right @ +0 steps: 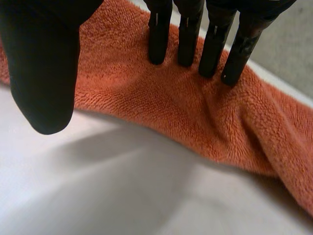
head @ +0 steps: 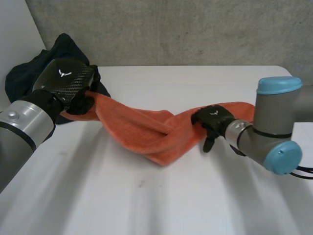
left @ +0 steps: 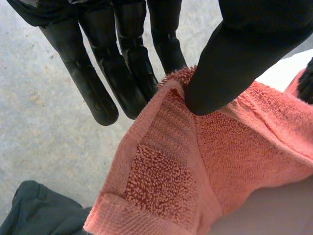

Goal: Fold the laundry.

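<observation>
One orange towel spans left hand (pinching) to right hand.

Showing brushed grey metal on both arms, with a round stud and a black ring on the left arm and light-blue caps on the joints of the right arm. Ending each in a black hand; displaying a glossy carbon-weave back with a small white winged mark on the left hand, and bearing the same mark on the right hand. Showing matte black fingers built in segments, and a thick, smooth, round-tipped thumb
</observation>
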### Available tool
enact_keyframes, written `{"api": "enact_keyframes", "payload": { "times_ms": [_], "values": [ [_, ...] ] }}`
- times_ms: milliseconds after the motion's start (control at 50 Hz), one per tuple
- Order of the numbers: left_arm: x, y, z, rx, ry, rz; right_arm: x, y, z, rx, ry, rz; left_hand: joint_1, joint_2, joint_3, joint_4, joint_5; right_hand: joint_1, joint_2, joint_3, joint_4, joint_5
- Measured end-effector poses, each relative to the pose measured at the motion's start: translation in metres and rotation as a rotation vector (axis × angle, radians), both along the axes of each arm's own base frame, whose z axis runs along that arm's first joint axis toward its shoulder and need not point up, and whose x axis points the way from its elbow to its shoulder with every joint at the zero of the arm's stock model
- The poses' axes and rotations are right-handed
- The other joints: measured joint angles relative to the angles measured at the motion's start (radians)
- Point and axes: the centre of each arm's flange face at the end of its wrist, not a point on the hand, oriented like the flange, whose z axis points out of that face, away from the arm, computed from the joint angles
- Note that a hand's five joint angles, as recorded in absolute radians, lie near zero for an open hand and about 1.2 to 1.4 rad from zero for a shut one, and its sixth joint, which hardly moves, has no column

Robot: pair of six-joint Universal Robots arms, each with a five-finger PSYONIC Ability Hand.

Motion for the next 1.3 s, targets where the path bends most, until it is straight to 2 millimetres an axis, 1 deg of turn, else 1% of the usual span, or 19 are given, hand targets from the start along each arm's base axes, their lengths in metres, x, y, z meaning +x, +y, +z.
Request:
{"api": "enact_keyframes", "payload": {
  "times_ms": [180,340,460,520,600,680,700,740,780,860,900,940,960,1000,1020,1140,1180,1220,1300],
  "values": [
    [-0.003,0.003,0.006,-0.012,0.017,-0.010,0.031,0.011,-0.009,-0.045,-0.031,0.071,0.000,0.000,0.002,0.000,0.000,0.000,0.000,0.000,0.000,0.000],
    [-0.004,0.001,0.013,-0.011,0.061,-0.010,0.045,0.022,-0.023,-0.021,-0.024,0.099,0.000,0.002,0.003,0.000,0.000,0.000,0.000,0.000,0.000,0.000],
    [-0.004,0.003,0.023,-0.012,0.116,-0.015,0.053,0.030,-0.016,-0.005,-0.062,0.101,0.000,0.002,0.003,0.000,0.000,0.000,0.000,0.000,0.000,0.000],
    [-0.005,0.010,0.035,-0.018,0.166,-0.030,0.057,0.036,-0.001,0.007,-0.120,0.100,0.000,0.002,0.003,0.000,0.000,0.000,0.000,0.002,0.002,0.004],
    [-0.007,0.022,0.051,-0.029,0.221,-0.056,0.061,0.043,0.009,0.025,-0.165,0.113,0.000,0.002,0.003,0.000,0.000,0.000,0.000,0.002,0.002,0.004],
    [-0.007,0.035,0.066,-0.046,0.273,-0.082,0.070,0.056,0.006,0.053,-0.178,0.155,0.000,0.002,0.003,0.000,0.000,0.000,0.000,0.002,0.002,0.004],
    [-0.007,0.039,0.072,-0.054,0.293,-0.092,0.077,0.065,0.001,0.073,-0.181,0.182,0.000,0.002,0.003,0.000,0.000,0.000,0.000,0.002,0.002,0.004],
    [-0.006,0.044,0.077,-0.061,0.314,-0.101,0.082,0.072,-0.002,0.090,-0.185,0.202,0.000,0.002,0.003,0.000,0.000,0.000,0.000,0.002,0.002,0.004],
    [-0.005,0.047,0.080,-0.063,0.329,-0.106,0.091,0.084,-0.007,0.121,-0.197,0.230,0.000,0.002,0.003,0.000,0.000,0.000,0.000,0.002,0.003,0.007],
    [-0.005,0.049,0.082,-0.061,0.341,-0.110,0.096,0.092,-0.010,0.145,-0.216,0.241,0.000,0.002,0.003,0.000,0.000,0.008,0.004,0.026,0.028,0.038],
    [-0.005,0.050,0.083,-0.053,0.359,-0.115,0.104,0.099,-0.012,0.186,-0.261,0.242,0.000,0.002,0.003,0.000,0.000,0.169,0.181,0.234,0.239,0.228],
    [-0.006,0.050,0.083,-0.049,0.365,-0.116,0.106,0.100,-0.013,0.205,-0.285,0.233,0.000,0.002,0.003,0.000,0.000,0.474,0.589,0.616,0.621,0.605],
    [-0.006,0.050,0.083,-0.048,0.366,-0.117,0.106,0.100,-0.013,0.209,-0.291,0.230,0.000,0.002,0.003,0.000,0.000,0.474,0.589,0.616,0.621,0.605],
    [-0.006,0.050,0.083,-0.048,0.366,-0.117,0.106,0.100,-0.013,0.209,-0.291,0.230,0.000,0.002,0.003,0.000,0.000,0.474,0.589,0.616,0.621,0.605],
    [-0.006,0.048,0.083,-0.047,0.370,-0.116,0.105,0.099,-0.011,0.225,-0.310,0.205,0.000,0.002,0.003,0.000,0.000,0.578,0.747,0.816,0.822,0.780],
    [-0.006,0.045,0.083,-0.050,0.369,-0.107,0.091,0.093,0.002,0.210,-0.287,0.176,0.000,0.002,0.003,0.000,0.000,0.578,0.747,0.821,0.828,0.780],
    [-0.005,0.043,0.081,-0.049,0.364,-0.091,0.067,0.081,0.025,0.155,-0.232,0.143,0.000,0.002,0.003,0.000,0.000,0.578,0.747,0.821,0.828,0.780],
    [-0.004,0.042,0.079,-0.048,0.361,-0.083,0.050,0.073,0.040,0.112,-0.186,0.123,0.000,0.002,0.003,0.000,0.000,0.578,0.747,0.821,0.828,0.780],
    [-0.002,0.038,0.069,-0.028,0.339,-0.059,0.007,0.053,0.080,-0.052,-0.037,0.085,0.000,0.002,0.003,0.000,0.000,0.594,0.747,0.821,0.831,0.788]
  ]
}}
